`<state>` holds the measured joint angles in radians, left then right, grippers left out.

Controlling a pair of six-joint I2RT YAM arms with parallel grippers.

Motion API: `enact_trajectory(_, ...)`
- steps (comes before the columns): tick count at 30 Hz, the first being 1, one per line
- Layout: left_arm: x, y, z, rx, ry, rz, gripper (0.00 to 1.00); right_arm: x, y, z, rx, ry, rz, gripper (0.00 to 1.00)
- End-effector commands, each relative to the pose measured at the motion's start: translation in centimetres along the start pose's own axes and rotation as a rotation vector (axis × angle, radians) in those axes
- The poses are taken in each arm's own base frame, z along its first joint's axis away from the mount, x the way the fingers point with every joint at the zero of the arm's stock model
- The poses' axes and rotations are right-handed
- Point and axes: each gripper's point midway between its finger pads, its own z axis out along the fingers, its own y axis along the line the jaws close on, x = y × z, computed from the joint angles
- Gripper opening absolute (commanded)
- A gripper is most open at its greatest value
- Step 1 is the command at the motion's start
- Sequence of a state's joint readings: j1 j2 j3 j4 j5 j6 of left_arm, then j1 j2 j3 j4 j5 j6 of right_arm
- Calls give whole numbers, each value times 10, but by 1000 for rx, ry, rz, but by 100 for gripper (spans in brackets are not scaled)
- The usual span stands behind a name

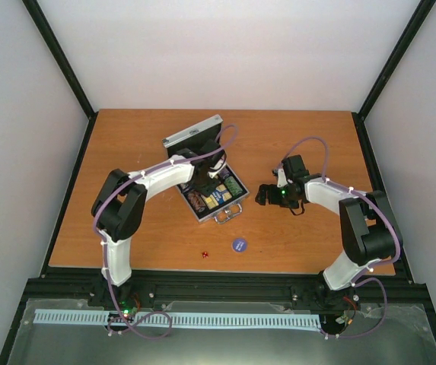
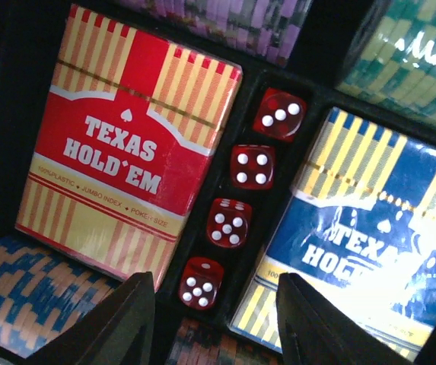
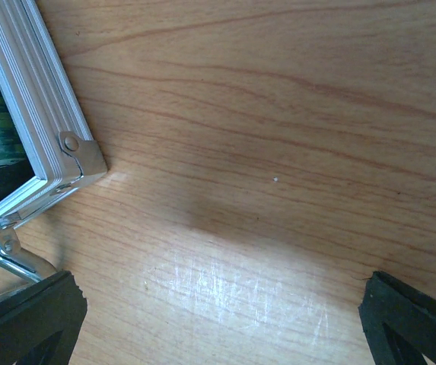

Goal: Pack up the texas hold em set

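Note:
The silver case (image 1: pixel 235 199) lies open mid-table, its lid (image 1: pixel 193 133) standing behind it. My left gripper (image 1: pixel 205 179) hovers inside it, open, nothing between its fingers (image 2: pixel 119 327). Below that gripper (image 2: pixel 214 295), a black slot holds several red dice (image 2: pixel 228 221) in a row. The red card box (image 2: pixel 126 152) lies left of the slot and a blue card box (image 2: pixel 362 243) right. Chip stacks (image 2: pixel 27 293) fill the neighbouring compartments. One red die (image 1: pixel 205 254) and the blue-purple disc (image 1: pixel 239 245) lie on the table in front of the case. My right gripper (image 1: pixel 267 195) stands open over bare wood (image 3: pixel 218 304).
The case's metal corner (image 3: pixel 73 156) and its handle (image 3: pixel 4 262) sit just left of my right gripper. Green chips (image 2: pixel 408 53) and purple chips (image 2: pixel 225 23) line the case's right side. Black frame rails edge the wooden table (image 1: pixel 126 144).

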<state>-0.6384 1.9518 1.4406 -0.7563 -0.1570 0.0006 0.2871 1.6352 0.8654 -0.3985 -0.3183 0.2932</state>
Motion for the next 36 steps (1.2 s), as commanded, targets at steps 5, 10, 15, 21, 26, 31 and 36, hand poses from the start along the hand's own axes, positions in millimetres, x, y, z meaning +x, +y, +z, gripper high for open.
enact_trajectory(5,-2,-2,-78,99,-92,-59,67,52,-19,17,51,165,53,100)
enact_trajectory(10,58,-50,-113,263,-50,-27,76,52,-17,17,43,164,55,100)
enact_trajectory(15,127,-102,-114,351,86,-28,82,55,-19,18,46,172,57,100)
enact_trajectory(21,142,-137,-102,400,135,-112,83,64,-22,19,56,191,55,100)
enact_trajectory(26,153,-152,-83,388,181,-143,80,67,-20,19,54,194,48,100)
enact_trajectory(31,164,-163,-68,392,206,-131,76,70,-19,20,53,197,43,100)
enact_trajectory(36,174,-157,-59,354,212,-134,71,76,-21,20,53,200,49,100)
